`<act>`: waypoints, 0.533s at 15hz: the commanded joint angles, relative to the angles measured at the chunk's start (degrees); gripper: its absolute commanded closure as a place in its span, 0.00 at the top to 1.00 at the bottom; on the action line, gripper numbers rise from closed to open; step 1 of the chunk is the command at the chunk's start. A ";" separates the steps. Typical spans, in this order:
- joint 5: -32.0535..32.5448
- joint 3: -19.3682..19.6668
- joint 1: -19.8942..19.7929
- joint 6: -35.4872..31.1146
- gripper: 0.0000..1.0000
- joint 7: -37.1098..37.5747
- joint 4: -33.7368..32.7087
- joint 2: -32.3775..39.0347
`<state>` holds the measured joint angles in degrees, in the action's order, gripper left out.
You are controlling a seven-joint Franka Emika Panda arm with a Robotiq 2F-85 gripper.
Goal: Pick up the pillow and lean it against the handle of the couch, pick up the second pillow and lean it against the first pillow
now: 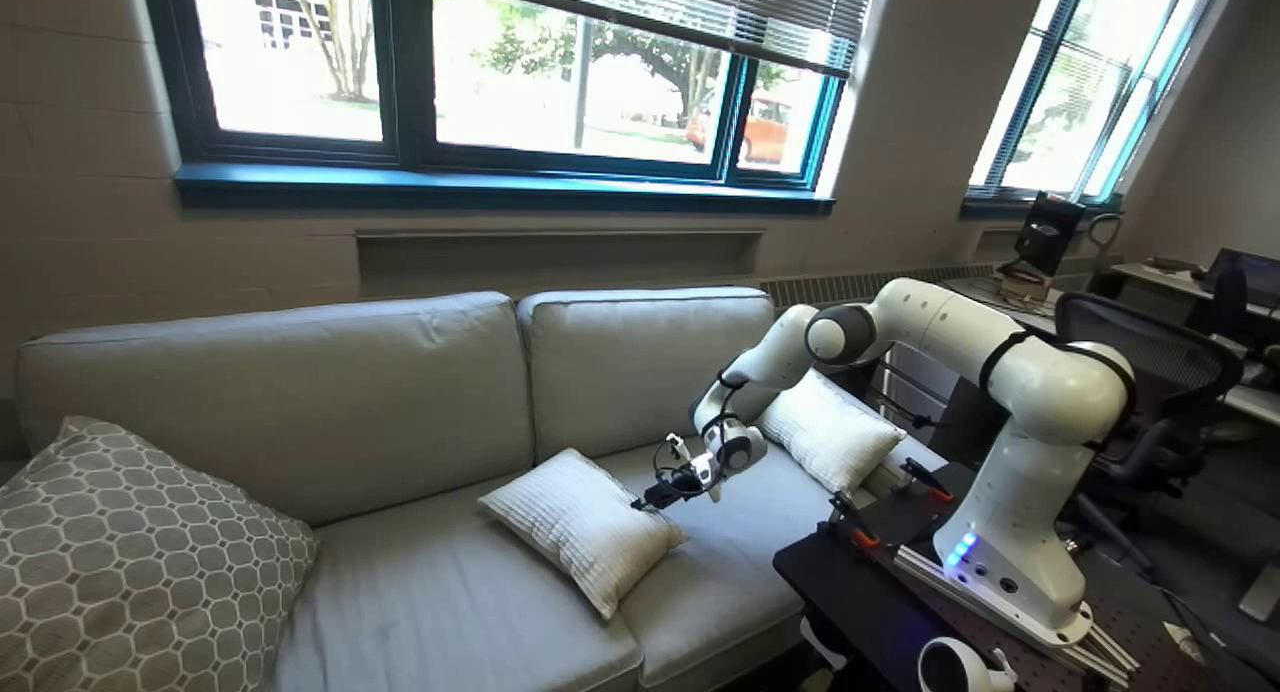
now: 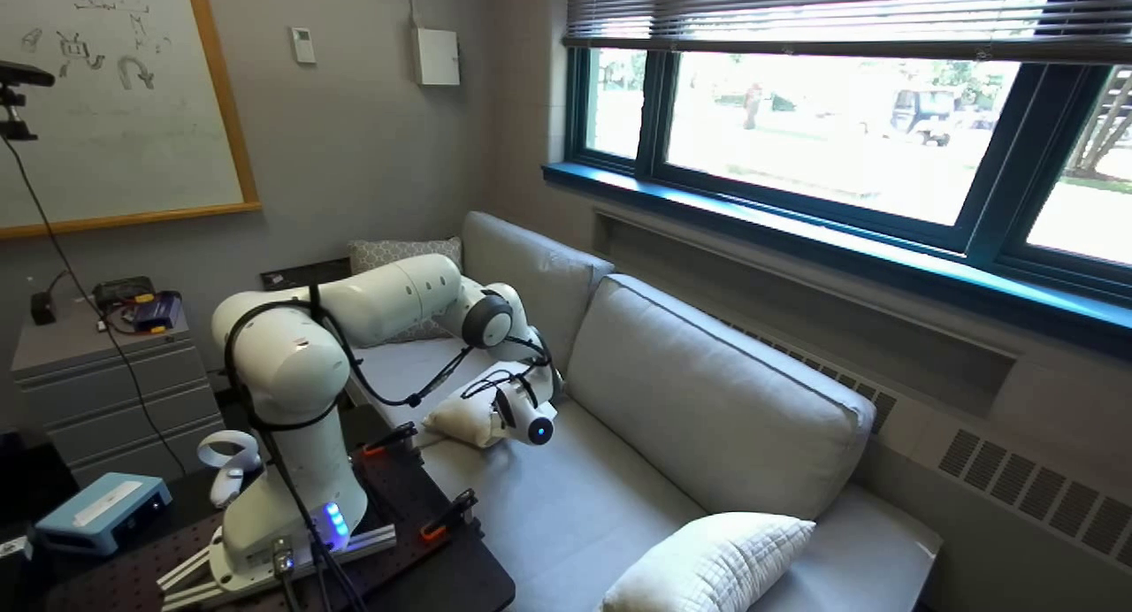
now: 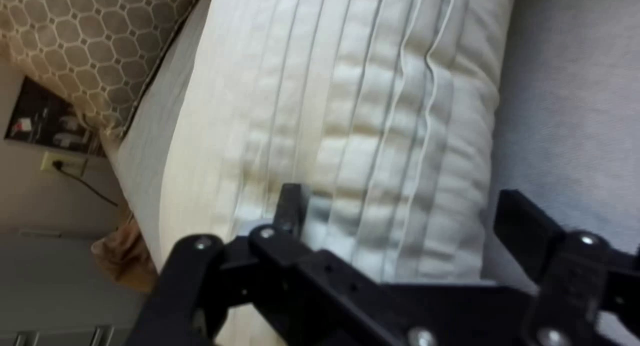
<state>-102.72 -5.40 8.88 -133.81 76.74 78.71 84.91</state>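
Pleated off-white pillow [image 1: 580, 532], small and rectangular: lying on the couch [image 1: 730, 542], across the seam of its two seat cushions [image 1: 430, 592]; toward 8 o'clock of the gripper [image 3: 402, 203] in an exterior view, toward 11 o'clock of it in the wrist view. Gripper: two-fingered, black, jaws spread wide, nothing held; one finger over the pleats, the opposite one past the pillow's edge, above seat fabric; whether either touches cannot be told. Matching off-white pillow [image 1: 835, 432]: toward 2 o'clock of the gripper in an exterior view, tilted, beside the padded armrest [image 2: 889, 537]. Remaining places reckoned from the pleated pillow in an exterior view. Back cushions [image 1: 300, 402], two: 10 and 1 o'clock. Grey octagon-patterned cushion [image 1: 150, 552]: 9 o'clock, well apart. White Panda arm [image 1: 960, 342]: base [image 1: 1020, 562] at 3 o'clock, on a black table [image 1: 830, 577]. Blue-framed window [image 1: 560, 92]: 12 o'clock, above the couch.
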 commanded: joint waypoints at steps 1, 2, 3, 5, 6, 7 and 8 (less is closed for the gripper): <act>11.02 0.77 2.56 0.07 1.00 4.60 -1.59 -0.14; 13.26 0.81 3.06 -0.43 1.00 4.35 -1.96 -0.28; 14.94 0.79 3.39 -1.16 1.00 3.53 -2.30 -0.49; 18.18 0.67 3.89 -2.38 1.00 2.73 -3.14 -0.74; 19.62 0.68 4.43 -3.66 0.75 2.38 -3.76 -0.73; 20.97 0.59 4.75 -4.72 0.75 2.18 -4.21 -0.80; 22.11 0.43 5.03 -6.02 0.68 1.94 -4.53 -0.86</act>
<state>-84.07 -4.99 12.19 -136.88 79.54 75.51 84.04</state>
